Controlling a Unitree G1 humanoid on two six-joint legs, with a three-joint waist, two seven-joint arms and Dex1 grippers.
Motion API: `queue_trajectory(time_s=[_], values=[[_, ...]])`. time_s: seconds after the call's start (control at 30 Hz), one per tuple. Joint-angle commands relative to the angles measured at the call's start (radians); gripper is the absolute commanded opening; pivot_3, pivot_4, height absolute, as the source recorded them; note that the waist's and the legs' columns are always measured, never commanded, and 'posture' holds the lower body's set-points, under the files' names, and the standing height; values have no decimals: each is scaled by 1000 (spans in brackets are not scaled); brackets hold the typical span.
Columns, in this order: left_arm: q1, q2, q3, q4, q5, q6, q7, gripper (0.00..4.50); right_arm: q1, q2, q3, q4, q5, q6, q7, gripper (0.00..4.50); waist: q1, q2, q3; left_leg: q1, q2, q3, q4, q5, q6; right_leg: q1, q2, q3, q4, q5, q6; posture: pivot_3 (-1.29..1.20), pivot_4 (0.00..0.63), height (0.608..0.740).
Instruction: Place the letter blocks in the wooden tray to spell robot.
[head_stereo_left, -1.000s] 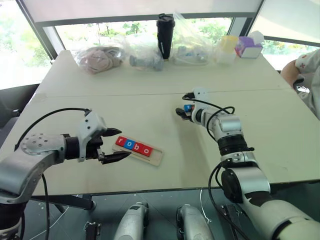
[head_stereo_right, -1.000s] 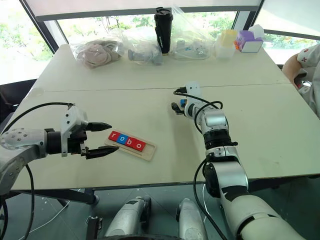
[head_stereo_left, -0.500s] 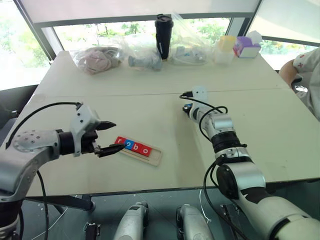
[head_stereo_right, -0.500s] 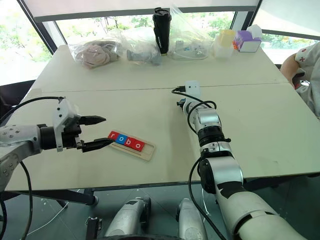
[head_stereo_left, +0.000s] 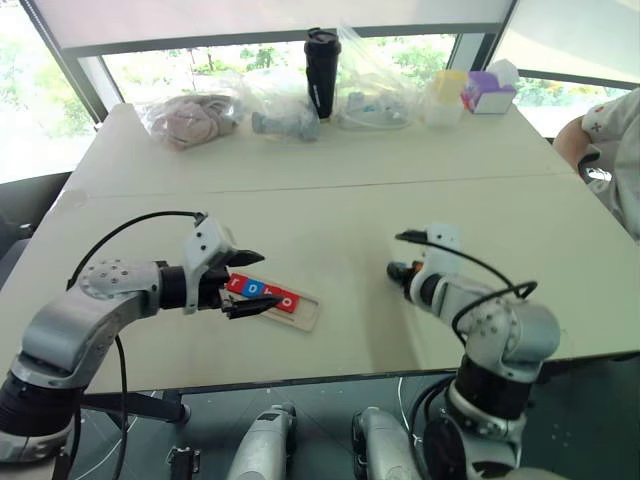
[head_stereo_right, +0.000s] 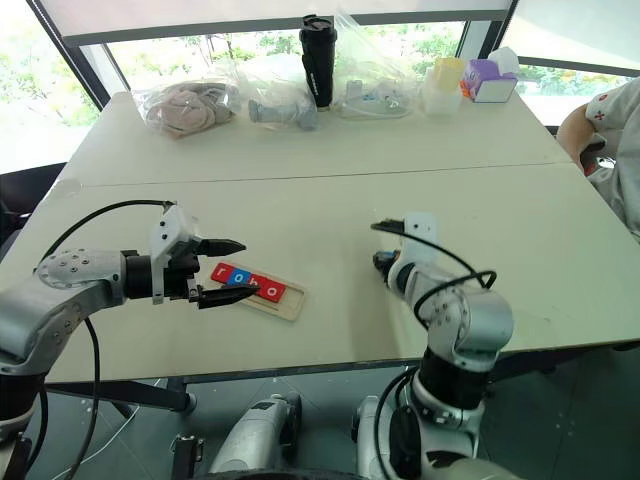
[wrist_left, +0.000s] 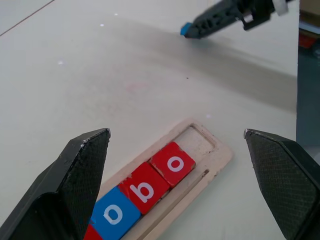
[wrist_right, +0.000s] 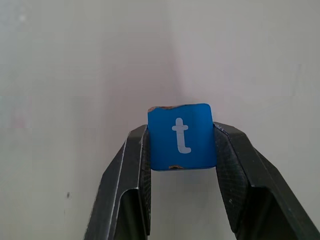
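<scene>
The wooden tray (head_stereo_left: 308, 312) lies on the table's near left, and its right-end slot (wrist_left: 198, 142) is bare. Several letter blocks fill the rest of it: a blue o (wrist_left: 114, 215), a red b (wrist_left: 144, 187) and a red o (wrist_left: 173, 163), with a red one at the left end. My left gripper (head_stereo_left: 265, 280) hovers open just over the tray's left end. My right gripper (head_stereo_left: 395, 270) is shut on a blue t block (wrist_right: 182, 136), held above bare table to the right of the tray. That right gripper (wrist_left: 187, 30) also appears in the left wrist view.
Clear plastic bags (head_stereo_left: 200, 115), a black tumbler (head_stereo_left: 320, 72), a yellow container (head_stereo_left: 445, 95) and a purple box (head_stereo_left: 485, 92) line the table's far edge. A person's sleeve (head_stereo_left: 610, 125) shows at the right edge. A seam (head_stereo_left: 300, 188) crosses the table.
My right gripper has shut on the blue t block and pulled back toward me with it. My left gripper has edged right, over the tray's left end.
</scene>
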Motion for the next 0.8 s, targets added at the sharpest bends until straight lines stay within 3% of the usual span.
queue_trajectory(time_s=[0.03,0.37,0.53,0.57,0.63,0.7,0.8], values=[[-31,7,-16,29,29,-38,-32,4500,5,37,7,-110,4,7,-63,1181,2,0,0,0,0,0,0,0,0,0,0,0,0,0,-1,0,150,740],[-84,-5,-67,108,88,-90,-90,4500,100,81,10,-127,96,7,-123,1181,1,0,0,-2,-1,2,0,0,0,-2,-1,1,0,-1,-3,0,150,740],[-70,1,-53,101,92,-88,-95,4500,104,57,-3,-116,162,7,-149,3778,2,0,0,-2,0,1,-1,0,0,-3,-1,1,2,-1,-3,0,150,740],[-67,3,-49,97,92,-86,-95,4500,107,28,0,-110,192,7,-144,4397,2,0,0,-2,0,1,0,0,0,-3,-1,1,1,-1,-3,0,150,740],[-60,14,-40,88,88,-86,-105,4500,103,-79,22,-103,278,7,-94,4464,4,0,0,-2,0,1,0,0,0,-2,-1,0,1,-1,-3,0,150,740],[-56,33,-34,79,84,-88,-125,4500,58,-262,35,-89,348,7,-7,4464,3,0,0,-1,0,1,0,0,0,0,-1,0,-1,-1,-3,0,150,740],[-57,67,-26,89,90,-104,-159,4500,-65,-539,28,-36,433,-61,244,4464,4,1,2,-3,-1,3,2,0,0,1,-2,0,-5,-1,-3,0,150,740]])
